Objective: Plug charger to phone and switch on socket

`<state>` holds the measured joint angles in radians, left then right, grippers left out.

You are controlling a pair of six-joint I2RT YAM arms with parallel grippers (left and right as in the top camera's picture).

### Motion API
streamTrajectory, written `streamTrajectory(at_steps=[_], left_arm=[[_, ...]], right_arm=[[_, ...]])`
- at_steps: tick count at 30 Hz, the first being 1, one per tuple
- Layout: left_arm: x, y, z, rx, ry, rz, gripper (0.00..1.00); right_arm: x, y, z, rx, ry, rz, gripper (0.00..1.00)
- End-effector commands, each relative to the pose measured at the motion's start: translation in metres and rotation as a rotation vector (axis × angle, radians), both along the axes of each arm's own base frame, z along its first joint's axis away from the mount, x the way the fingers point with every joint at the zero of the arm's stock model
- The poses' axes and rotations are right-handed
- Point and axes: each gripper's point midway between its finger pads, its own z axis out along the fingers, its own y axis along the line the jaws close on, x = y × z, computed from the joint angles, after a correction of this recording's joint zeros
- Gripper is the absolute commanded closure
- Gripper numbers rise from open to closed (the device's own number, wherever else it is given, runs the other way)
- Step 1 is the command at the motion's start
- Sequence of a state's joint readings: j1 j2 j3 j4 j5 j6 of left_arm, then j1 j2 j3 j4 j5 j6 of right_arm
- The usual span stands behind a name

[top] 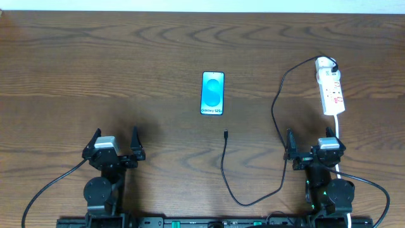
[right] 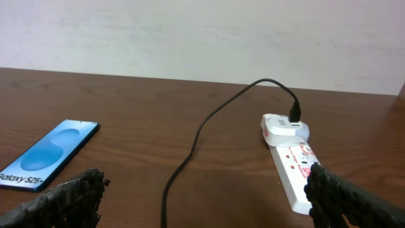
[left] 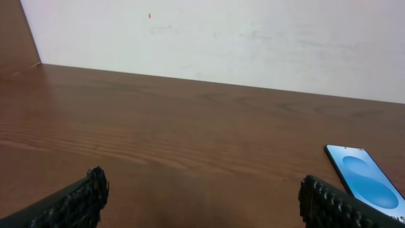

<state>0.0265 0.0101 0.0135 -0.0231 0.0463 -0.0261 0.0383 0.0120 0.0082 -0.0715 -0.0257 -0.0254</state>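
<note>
The phone point(top: 212, 93) lies flat mid-table, blue screen up; it also shows in the left wrist view point(left: 367, 183) and the right wrist view point(right: 47, 154). The charger cable point(top: 276, 107) runs from the socket's far end, loops toward the front edge and ends in a small black plug point(top: 226, 134) just below the phone, apart from it. The white socket strip point(top: 330, 90) lies at the right; it also shows in the right wrist view point(right: 292, 156). My left gripper point(top: 114, 147) is open and empty at front left. My right gripper point(top: 314, 147) is open and empty, below the socket.
The strip's thick white cord point(top: 338, 130) runs from the strip toward my right arm. A white wall point(left: 215, 38) stands behind the table's far edge. The charger cable point(right: 190, 152) crosses the table just left of my right fingers.
</note>
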Motion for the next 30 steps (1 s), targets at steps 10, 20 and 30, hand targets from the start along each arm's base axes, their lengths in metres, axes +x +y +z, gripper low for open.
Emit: streamTrajectory(at_steps=[10, 20, 30], left_arm=[[-0.0018, 0.0068, -0.0151, 0.001, 0.052, 0.037, 0.02], [-0.0018, 0.0068, -0.0151, 0.001, 0.052, 0.037, 0.02], [-0.0012, -0.0005, -0.0142, -0.049, 0.046, 0.002, 0.02]], right_arm=[[0.0000, -0.0021, -0.0013, 0.013, 0.004, -0.011, 0.01], [0.0000, -0.0021, -0.0012, 0.013, 0.003, -0.011, 0.01], [0.0000, -0.0021, -0.0012, 0.012, 0.003, -0.011, 0.01]])
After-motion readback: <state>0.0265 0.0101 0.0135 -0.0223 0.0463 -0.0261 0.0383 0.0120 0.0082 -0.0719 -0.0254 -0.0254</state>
